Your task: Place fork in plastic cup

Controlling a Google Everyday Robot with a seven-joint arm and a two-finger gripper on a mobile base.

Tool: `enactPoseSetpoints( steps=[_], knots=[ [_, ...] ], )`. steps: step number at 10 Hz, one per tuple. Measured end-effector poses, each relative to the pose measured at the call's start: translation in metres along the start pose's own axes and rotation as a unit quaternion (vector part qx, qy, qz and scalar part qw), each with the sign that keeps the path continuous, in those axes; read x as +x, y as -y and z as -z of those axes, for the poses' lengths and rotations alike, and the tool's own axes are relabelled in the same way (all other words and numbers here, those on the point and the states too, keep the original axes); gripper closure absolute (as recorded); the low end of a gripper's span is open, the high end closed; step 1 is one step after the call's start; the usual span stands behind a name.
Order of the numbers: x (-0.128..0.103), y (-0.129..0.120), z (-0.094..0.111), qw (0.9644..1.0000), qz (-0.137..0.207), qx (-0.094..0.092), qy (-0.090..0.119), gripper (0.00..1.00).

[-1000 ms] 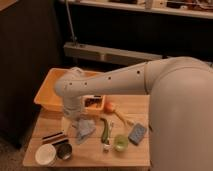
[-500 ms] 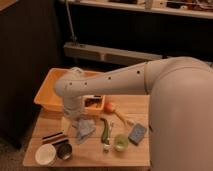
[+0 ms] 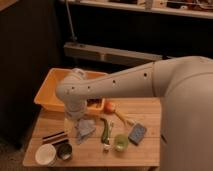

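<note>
The plastic cup point(image 3: 120, 142) is a small translucent light-green tumbler standing upright near the table's front edge. The fork point(image 3: 106, 146) is a slim pale utensil lying just left of the cup, along the lower end of the green vegetable point(image 3: 105, 130); only its pale end shows clearly. My gripper point(image 3: 76, 117) hangs below the arm's white elbow and points down at the table. It is left of the green vegetable and a short way from the fork. It holds nothing that I can see.
An orange bin point(image 3: 49, 90) stands at the table's back left. A yellowish stick with an orange ball point(image 3: 109, 106), a blue sponge point(image 3: 137, 133), a white cup point(image 3: 45, 154), a dark tin point(image 3: 64, 151) and a white-and-black tool point(image 3: 54, 137) lie on the wooden table point(image 3: 150, 112).
</note>
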Motion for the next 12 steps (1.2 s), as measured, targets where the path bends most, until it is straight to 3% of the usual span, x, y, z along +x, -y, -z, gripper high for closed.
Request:
enactPoseSetpoints(
  steps=[3,8,10,12],
  knots=[
    [0.018,0.013,0.019,0.9991,0.023,0.023,0.027,0.20],
    [0.016,0.010,0.019,0.9991,0.024,0.018,0.031,0.20],
    [0.024,0.008,0.018,0.9977,0.038,0.012,0.055,0.20],
    [0.049,0.006,0.016,0.9943,0.060,0.005,0.089,0.20]
  ],
)
